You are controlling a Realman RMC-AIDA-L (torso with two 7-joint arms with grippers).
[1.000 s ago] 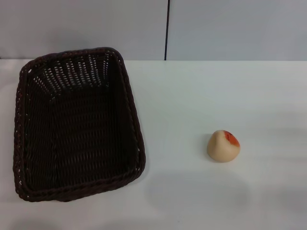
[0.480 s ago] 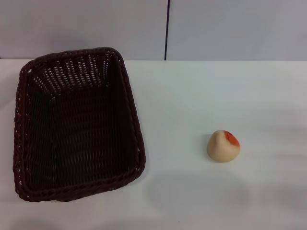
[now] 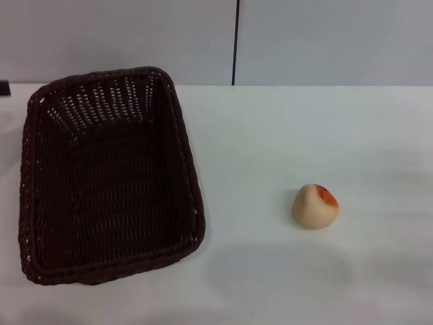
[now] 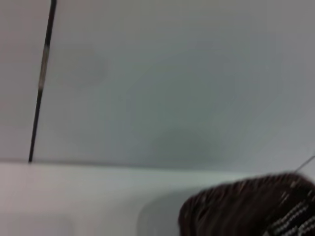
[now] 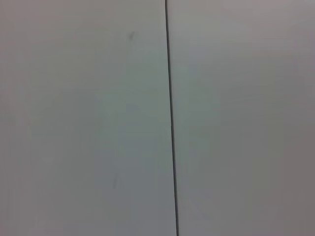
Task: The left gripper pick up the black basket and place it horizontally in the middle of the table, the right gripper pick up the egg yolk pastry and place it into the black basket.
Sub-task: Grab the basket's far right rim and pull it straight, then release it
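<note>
Head view: black basket (image 3: 108,176) on the table's (image 3: 284,135) left side, long axis running away from me, pastry (image 3: 314,206) well apart to its right. My left gripper (image 3: 4,88) just shows at the basket's far-left corner, nearer arm; grip state cannot tell; right gripper unseen

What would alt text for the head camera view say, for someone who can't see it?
A black basket sits empty on the left of a white table, angled. An egg yolk pastry lies apart to its right. A dark sliver, probably the left gripper, shows at the left edge.
</note>
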